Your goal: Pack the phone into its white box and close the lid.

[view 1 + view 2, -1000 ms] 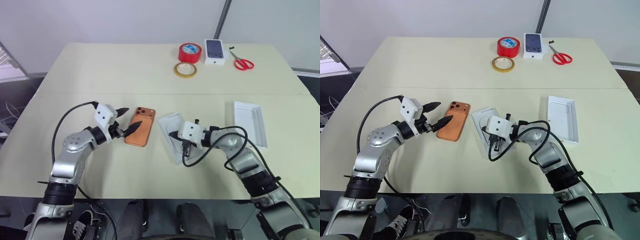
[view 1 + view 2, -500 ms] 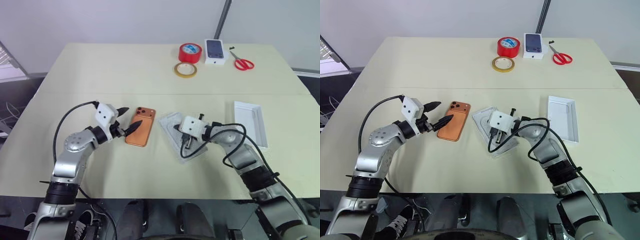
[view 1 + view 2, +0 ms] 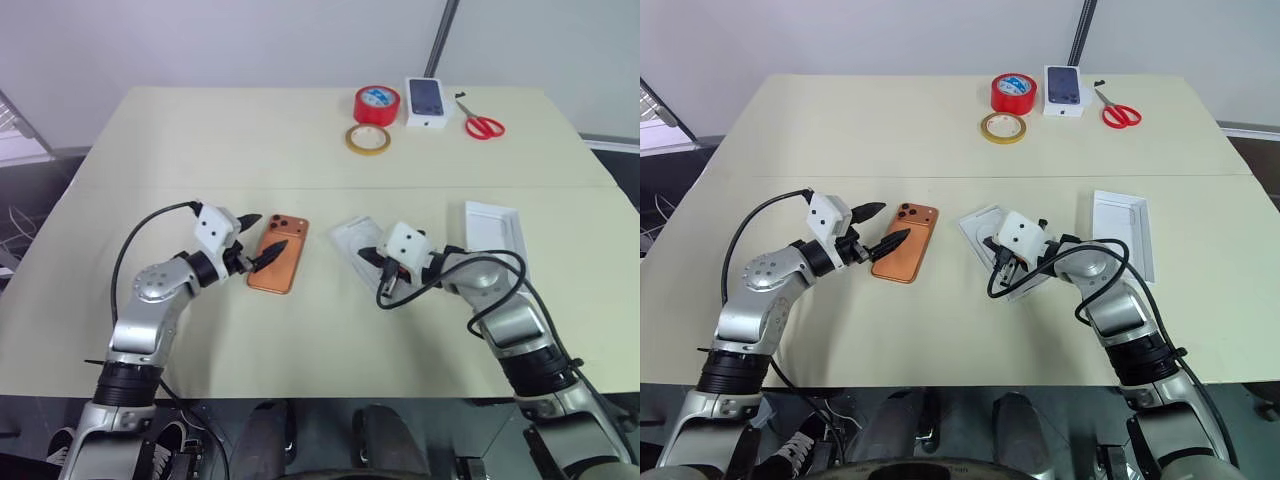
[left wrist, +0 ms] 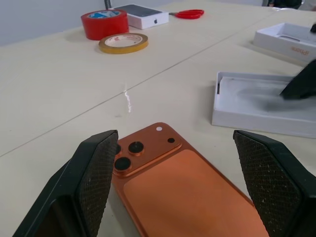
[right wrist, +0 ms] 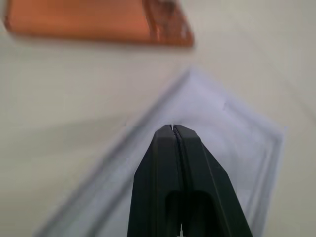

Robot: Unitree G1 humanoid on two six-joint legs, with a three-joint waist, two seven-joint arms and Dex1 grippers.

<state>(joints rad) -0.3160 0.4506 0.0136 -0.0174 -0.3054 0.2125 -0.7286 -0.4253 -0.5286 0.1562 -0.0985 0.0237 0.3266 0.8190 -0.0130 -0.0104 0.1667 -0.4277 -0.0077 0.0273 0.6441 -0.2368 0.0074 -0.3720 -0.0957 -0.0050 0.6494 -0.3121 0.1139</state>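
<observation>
Copper phone (image 3: 278, 256) lies flat mid-table, long axis near-to-far, between open fingers of left gripper (image 3: 262, 245). Right gripper (image 3: 372, 254), fingers closed & empty, over white tray (image 3: 352, 240) just right.

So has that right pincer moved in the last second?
Yes. The right pincer has shifted right, toward the tray by the table's right edge, away from the phone.

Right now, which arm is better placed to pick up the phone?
Probably the left. The left gripper is open, its fingers either side of the phone. The right gripper is shut, over the white tray beside the phone.
</observation>
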